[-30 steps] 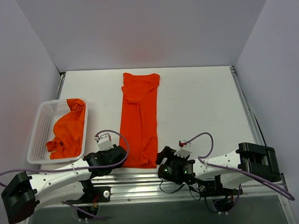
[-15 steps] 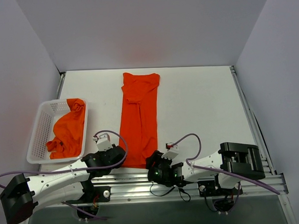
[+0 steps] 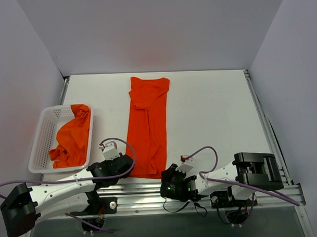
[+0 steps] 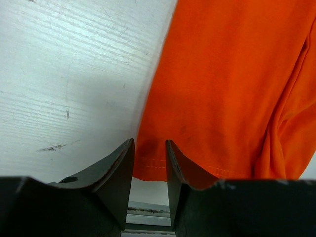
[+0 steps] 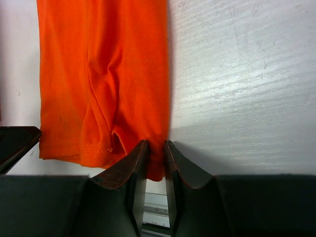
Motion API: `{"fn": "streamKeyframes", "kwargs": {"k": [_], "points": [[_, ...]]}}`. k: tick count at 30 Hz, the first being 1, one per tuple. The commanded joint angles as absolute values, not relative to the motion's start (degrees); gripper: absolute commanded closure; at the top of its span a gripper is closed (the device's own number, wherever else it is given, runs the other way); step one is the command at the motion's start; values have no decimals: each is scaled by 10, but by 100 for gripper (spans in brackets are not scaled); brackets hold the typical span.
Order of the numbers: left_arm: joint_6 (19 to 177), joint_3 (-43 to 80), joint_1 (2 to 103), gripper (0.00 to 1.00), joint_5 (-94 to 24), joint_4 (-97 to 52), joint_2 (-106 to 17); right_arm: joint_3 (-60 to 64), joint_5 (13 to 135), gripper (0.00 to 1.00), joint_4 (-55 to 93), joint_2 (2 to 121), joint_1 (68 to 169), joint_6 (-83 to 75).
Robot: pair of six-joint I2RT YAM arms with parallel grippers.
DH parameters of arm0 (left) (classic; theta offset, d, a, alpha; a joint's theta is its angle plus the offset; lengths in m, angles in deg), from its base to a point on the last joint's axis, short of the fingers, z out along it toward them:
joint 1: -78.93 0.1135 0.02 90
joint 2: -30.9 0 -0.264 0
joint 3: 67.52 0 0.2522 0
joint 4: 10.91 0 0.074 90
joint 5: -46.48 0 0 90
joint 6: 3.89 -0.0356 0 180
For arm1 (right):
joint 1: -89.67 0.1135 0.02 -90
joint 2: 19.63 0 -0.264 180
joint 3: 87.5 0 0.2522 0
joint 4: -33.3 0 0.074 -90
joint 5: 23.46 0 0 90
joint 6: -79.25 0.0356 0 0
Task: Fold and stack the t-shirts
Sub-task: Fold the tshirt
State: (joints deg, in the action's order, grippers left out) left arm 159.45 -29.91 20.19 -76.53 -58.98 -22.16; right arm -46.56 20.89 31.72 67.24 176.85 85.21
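An orange-red t-shirt [image 3: 147, 124], folded into a long narrow strip, lies down the middle of the white table. A second t-shirt [image 3: 73, 136] is crumpled in the white basket [image 3: 40, 141] at the left. My left gripper [image 3: 130, 162] is at the strip's near left corner. In the left wrist view its jaws [image 4: 150, 143] stand apart, and the t-shirt [image 4: 227, 89] hem lies in the gap. My right gripper [image 3: 167, 176] is at the near right corner. In the right wrist view its jaws [image 5: 156, 144] are closing on the corner of the t-shirt [image 5: 108, 74].
The table's near edge with its metal rail [image 3: 150, 189] runs just below the strip's hem. The basket stands close to the left wall. White table surface [image 3: 215, 116] stretches to the right of the strip.
My right arm has slid left to the strip's near right corner, and its jaws have nearly closed around the fabric. The left gripper has stayed in place and its jaws have narrowed slightly.
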Motion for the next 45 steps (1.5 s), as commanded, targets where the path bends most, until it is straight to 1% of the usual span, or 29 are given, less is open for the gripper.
{"fn": "streamKeyframes", "kwargs": {"k": [1,10,11,12,13,14,22,24,26,28,29,32,35,38,42,45], "points": [[1608,-302,197,60,-776,-562,-221,-486,220,83,245,669,1774,875],[1612,-308,194,60,-775,-551,-229,-487,216,84,244,674,1773,874],[1612,-308,193,60,-774,-551,-230,-486,215,87,245,675,1772,873],[1613,-308,193,60,-772,-552,-231,-486,217,92,245,676,1771,872],[1616,-310,193,60,-772,-554,-232,-486,217,94,247,678,1771,872],[1619,-312,192,60,-771,-553,-232,-487,218,100,249,679,1769,872],[1645,-326,172,67,-752,-551,-250,-496,213,100,242,670,1767,879],[1650,-331,166,71,-753,-549,-251,-498,211,100,236,667,1766,883],[1651,-341,164,81,-752,-534,-254,-501,209,100,231,663,1767,886],[1650,-344,164,88,-752,-525,-261,-501,207,100,225,659,1767,890],[1650,-345,164,96,-751,-518,-265,-501,206,100,223,656,1767,891],[1648,-336,163,98,-751,-517,-282,-503,200,100,204,643,1769,898],[1639,-319,153,98,-746,-526,-286,-488,179,100,133,626,1792,929],[1638,-293,140,98,-744,-559,-278,-445,148,100,-26,620,1834,1001],[1638,-263,128,98,-749,-602,-250,-387,122,100,-140,628,1868,1063],[1628,-244,127,98,-754,-618,-229,-355,104,100,-185,626,1873,1077]]}}
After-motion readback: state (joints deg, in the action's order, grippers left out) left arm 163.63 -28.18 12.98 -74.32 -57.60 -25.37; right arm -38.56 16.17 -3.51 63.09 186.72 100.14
